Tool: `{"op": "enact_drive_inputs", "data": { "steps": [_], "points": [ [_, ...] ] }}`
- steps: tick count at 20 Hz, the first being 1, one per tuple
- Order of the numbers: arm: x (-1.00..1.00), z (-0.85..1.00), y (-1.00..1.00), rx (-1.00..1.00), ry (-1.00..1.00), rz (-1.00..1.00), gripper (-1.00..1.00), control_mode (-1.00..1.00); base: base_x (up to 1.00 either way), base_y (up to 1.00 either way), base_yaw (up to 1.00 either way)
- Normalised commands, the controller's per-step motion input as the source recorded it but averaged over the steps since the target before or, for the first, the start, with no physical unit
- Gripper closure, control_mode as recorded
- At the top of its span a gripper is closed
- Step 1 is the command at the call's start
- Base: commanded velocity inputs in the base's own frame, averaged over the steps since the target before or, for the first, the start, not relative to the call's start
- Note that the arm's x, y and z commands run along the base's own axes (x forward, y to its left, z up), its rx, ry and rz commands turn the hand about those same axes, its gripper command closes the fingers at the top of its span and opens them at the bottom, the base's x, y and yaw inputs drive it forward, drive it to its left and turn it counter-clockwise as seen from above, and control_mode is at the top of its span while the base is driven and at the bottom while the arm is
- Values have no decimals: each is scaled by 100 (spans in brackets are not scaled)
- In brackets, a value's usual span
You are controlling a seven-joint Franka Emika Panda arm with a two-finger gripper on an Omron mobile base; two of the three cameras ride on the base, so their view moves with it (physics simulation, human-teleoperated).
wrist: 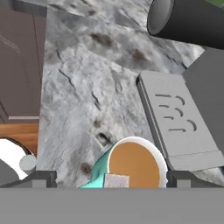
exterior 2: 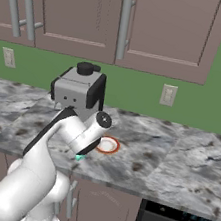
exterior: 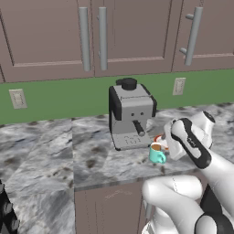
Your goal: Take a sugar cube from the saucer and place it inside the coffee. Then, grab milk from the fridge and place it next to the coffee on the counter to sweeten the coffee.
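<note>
Hovering directly above the small teal coffee mug (wrist: 131, 168), the gripper (wrist: 109, 177) has its jaws spread wide, leaving the tiny whitish-grey sugar cube (wrist: 116, 180) in the air above the brown liquid, apparently just let go.

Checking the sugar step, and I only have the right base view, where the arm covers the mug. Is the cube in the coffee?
Observer: In the hand view, the sugar cube is still in the air above the mug, not yet in the coffee.
Operator: Is the gripper holding it?
Observer: No. The gripper is open, its fingertips wide apart on either side of the mug.
Operator: Where does the mug stand?
Observer: In the left base view it stands upright on the counter, just in front of the coffee machine.
</note>
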Motion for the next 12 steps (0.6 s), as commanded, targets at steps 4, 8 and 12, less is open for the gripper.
{"op": "enact_drive_inputs", "data": {
  "steps": [4, 8, 12],
  "points": [
    [25, 0, 0, -8, -8, 0, -100, -100, 0, 0, 0],
    [23, 0, 0, -7, -8, 0, -100, -100, 0, 0, 0],
    [27, 0, 0, -6, -8, 0, -100, -100, 0, 0, 0]
  ]
}}
